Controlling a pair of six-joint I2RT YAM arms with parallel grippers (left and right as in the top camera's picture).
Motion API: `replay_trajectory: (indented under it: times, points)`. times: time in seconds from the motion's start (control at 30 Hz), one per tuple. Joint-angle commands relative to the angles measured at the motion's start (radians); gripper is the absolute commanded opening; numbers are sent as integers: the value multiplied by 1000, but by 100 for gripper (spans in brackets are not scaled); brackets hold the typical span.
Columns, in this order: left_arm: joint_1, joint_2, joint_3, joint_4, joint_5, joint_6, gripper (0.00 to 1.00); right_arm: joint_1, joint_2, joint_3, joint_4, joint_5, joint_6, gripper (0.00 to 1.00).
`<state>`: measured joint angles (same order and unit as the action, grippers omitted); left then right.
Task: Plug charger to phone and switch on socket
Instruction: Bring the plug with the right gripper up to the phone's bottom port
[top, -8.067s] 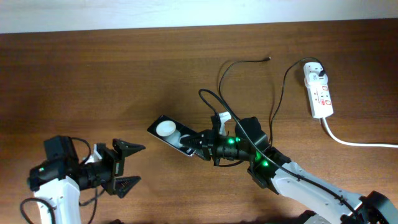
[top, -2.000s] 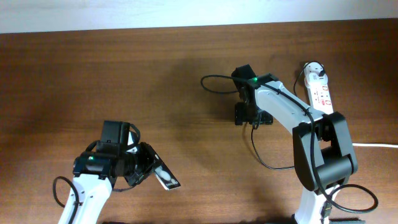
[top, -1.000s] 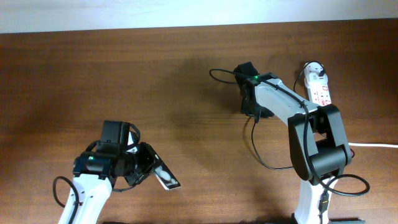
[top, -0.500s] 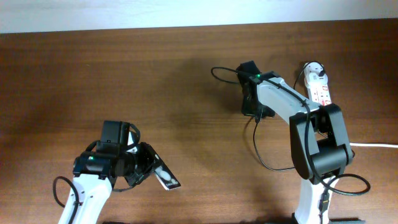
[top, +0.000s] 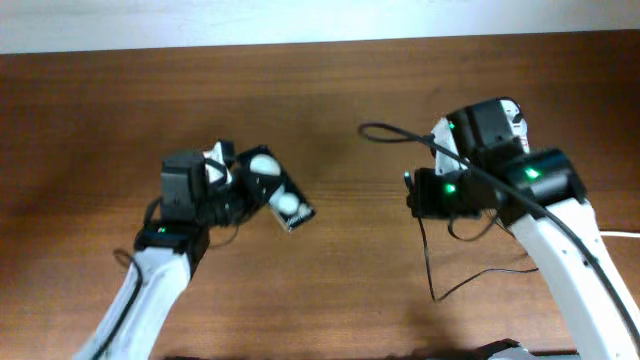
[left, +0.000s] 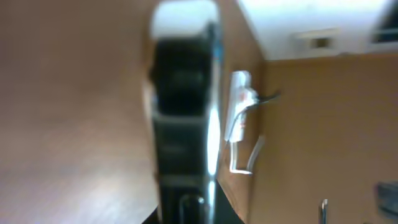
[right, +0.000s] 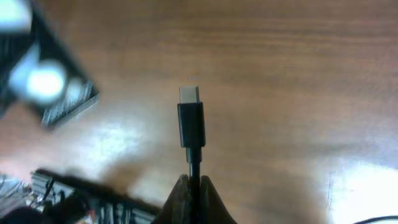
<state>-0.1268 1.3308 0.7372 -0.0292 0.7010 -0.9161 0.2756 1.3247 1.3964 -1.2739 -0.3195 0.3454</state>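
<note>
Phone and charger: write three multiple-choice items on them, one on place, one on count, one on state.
1. Where is the phone?
A. In the left gripper
B. Lying flat, untouched
C. Inside a box

2. How many white round patches show on its face?
A. One
B. Two
C. Four

3. What state is the tip of the charger in?
A. Seated in the phone
B. Dropped, with no gripper on it
C. Unplugged, held by the right gripper

Answers:
1 A: the overhead view shows the left gripper clamped on the phone.
2 B: two patches show there.
3 C: the right wrist view shows the cable pinched and the bare tip apart from the phone.
</note>
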Motion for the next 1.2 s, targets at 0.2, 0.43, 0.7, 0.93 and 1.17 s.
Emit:
replay_trajectory:
  times: [0.2,0.43,0.7,0.93,1.17]
  points:
    - [1,272,14,665,397,-388,0,271,-141,0,-103,-6,147,4]
    - [1,272,14,665,543,-424,0,566,-140,0,5,249,499,4]
    - [1,272,14,665,536,-424,0,603,-139,0,-1,333,546,4]
    - [1,272,14,800,435,-527,0,603,-32,0,67,335,371,4]
    - [12,272,14,806,462,-414,0,603,56,0,179,340,311,4]
